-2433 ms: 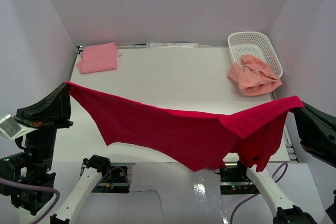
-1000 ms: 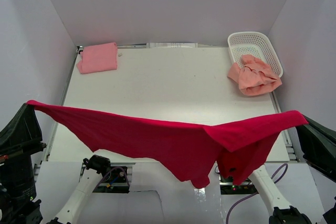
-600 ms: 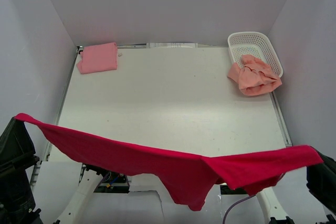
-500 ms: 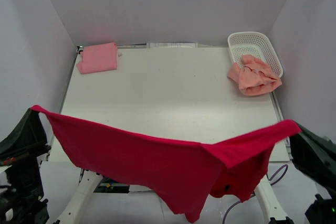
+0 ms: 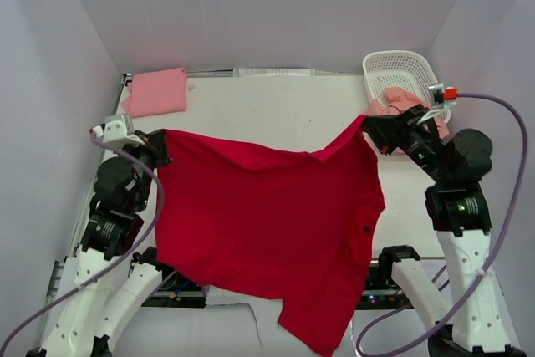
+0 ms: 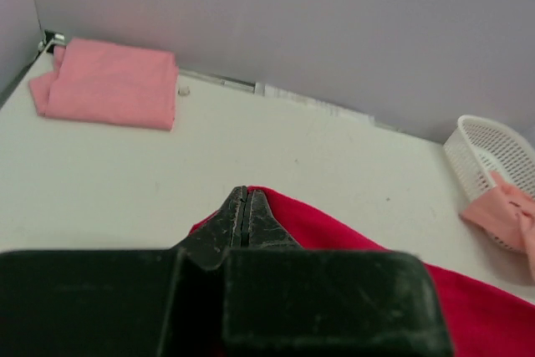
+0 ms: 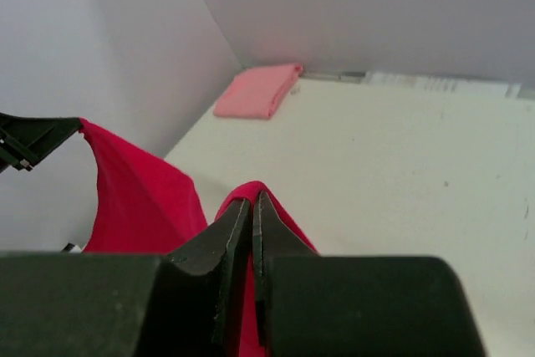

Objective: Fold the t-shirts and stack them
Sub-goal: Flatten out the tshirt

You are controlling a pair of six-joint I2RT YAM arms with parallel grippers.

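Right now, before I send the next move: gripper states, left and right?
Left gripper: closed, holding a corner of the red t-shirt.
Right gripper: closed, holding the red t-shirt's other upper corner.

This looks like a robot laboratory test cell. A white table [image 5: 276, 123] is closed in by plain pale walls [image 5: 276, 6] along its far edge and both sides. Two robot arms, left [image 5: 117, 202] and right [image 5: 456, 202], are fixed at the near edge, with loose cables [image 5: 489, 98]. As props, a folded pink shirt [image 5: 156, 92] lies in the far left corner and a white basket [image 5: 410, 68] sits in the far right corner.
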